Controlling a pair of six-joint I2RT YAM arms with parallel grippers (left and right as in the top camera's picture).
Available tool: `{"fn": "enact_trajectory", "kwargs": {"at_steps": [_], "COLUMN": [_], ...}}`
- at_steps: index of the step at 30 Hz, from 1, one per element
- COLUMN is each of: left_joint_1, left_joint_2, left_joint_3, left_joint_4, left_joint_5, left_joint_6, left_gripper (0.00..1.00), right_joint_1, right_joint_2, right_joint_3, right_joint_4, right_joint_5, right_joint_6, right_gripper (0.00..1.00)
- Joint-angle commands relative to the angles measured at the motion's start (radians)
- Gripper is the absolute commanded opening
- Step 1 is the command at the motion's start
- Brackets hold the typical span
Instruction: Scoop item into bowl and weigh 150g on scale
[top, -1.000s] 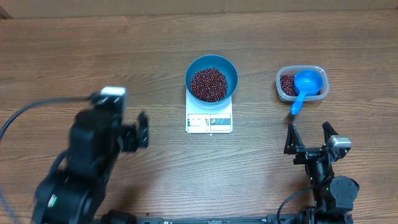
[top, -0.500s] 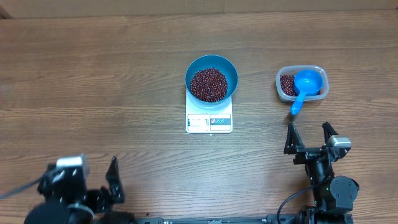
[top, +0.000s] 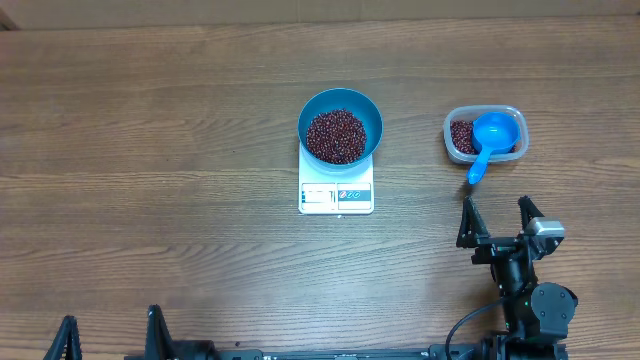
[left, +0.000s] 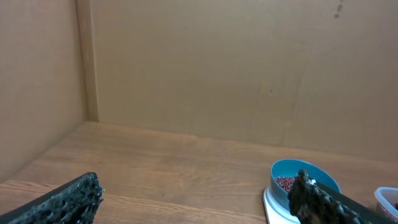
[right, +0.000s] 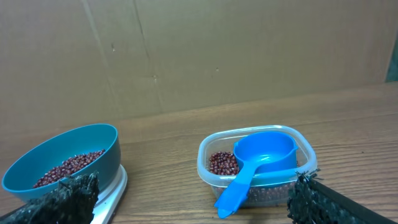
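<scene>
Overhead: bowl (top: 374, 118) atop scale (top: 336, 197) centrally, tub (top: 455, 155) well apart rightward.

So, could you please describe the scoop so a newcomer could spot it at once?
On the table, look right of the white scale and its blue bowl to the clear tub. The scoop lies in it on the beans, its handle poking over the near rim. Unlike the bowl, it is small with a handle.

You see a brown wooden table (top: 150, 120) with long grain lines. A plain cardboard wall (left: 217, 68) stands at 12 o'clock, and a side wall (left: 37, 81) at 9 o'clock.
</scene>
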Motion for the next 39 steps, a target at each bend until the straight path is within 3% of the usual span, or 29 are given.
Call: {"fn": "enact_trajectory", "kwargs": {"at_steps": [1,12,17,22,31,39], "left_joint_1": [0.011,0.011,0.011,0.011,0.011,0.011], "left_joint_2": [-0.013,-0.013,-0.013,-0.013,-0.014,-0.014], "left_joint_3": [-0.058,-0.385,-0.610,-0.812,-0.999,-1.081], "left_joint_4": [0.050,0.721,1.016,1.236,1.424,1.429], "left_joint_5": [0.012,0.014,0.017,0.017,0.017,0.014], "left_joint_6": [-0.006,-0.011,-0.098,-0.105,-0.105,-0.103], "left_gripper": [1.00,1.00,1.00,0.99,1.00,0.99], "right_joint_1": [0.005,0.005,0.005,0.005,0.005,0.005], "right_joint_2": [-0.008,-0.008,-0.008,-0.008,-0.008,-0.008], "right_joint_3": [-0.010,-0.010,-0.010,-0.010,-0.010,-0.010], "right_joint_4": [0.003,0.003,0.003,0.003,0.003,0.003], "right_joint_5": [0.000,0.001,0.000,0.000,0.000,0.000], "right_joint_6": [0.004,0.004,0.004,0.004,0.004,0.004], "right_gripper": [1.00,1.00,1.00,1.00,1.00,1.00]}}
